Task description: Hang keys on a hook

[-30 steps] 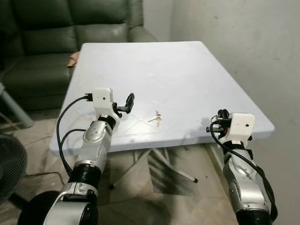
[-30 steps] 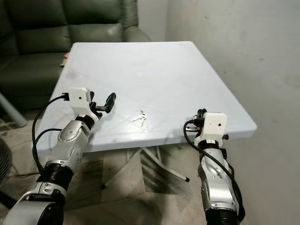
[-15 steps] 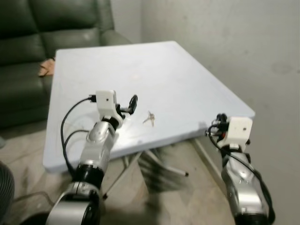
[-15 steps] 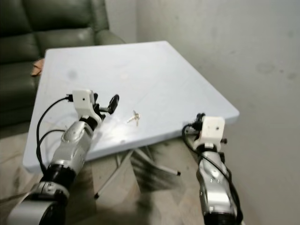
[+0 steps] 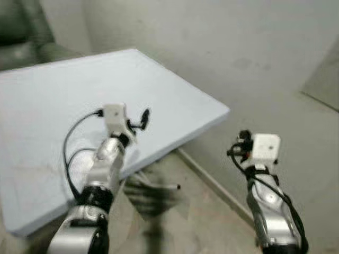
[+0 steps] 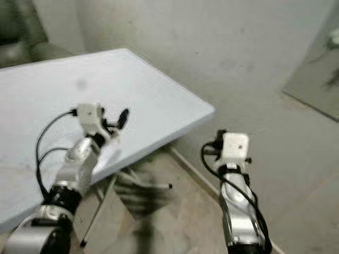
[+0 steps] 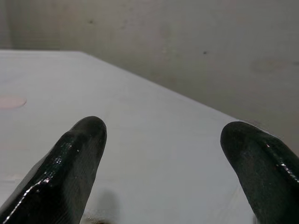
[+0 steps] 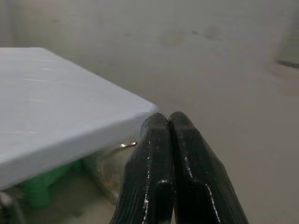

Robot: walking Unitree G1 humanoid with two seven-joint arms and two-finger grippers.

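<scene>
My left gripper (image 5: 144,116) is held just above the white folding table (image 5: 47,95), and its two black fingers (image 7: 79,154) stand wide apart with nothing between them. The keys lie on the tabletop under it, and bare white tabletop (image 7: 154,135) lies ahead of it. My right gripper (image 5: 241,144) is off the table, beyond its right corner (image 5: 225,111) and above the floor. In the right wrist view its fingers (image 8: 154,154) are pressed together with nothing in them, pointing past the table's edge (image 8: 70,135) toward the grey wall.
A grey plaster wall (image 5: 222,47) runs close along the table's right side. A dark green sofa (image 5: 21,26) is at the far left. Table legs (image 5: 159,185) stand on the tiled floor (image 5: 212,222). Something green (image 8: 42,186) sits under the table.
The whole view has swung to the right as the camera turned: more wall and floor, less sofa and tabletop. Both arms keep the same pose relative to the body.
</scene>
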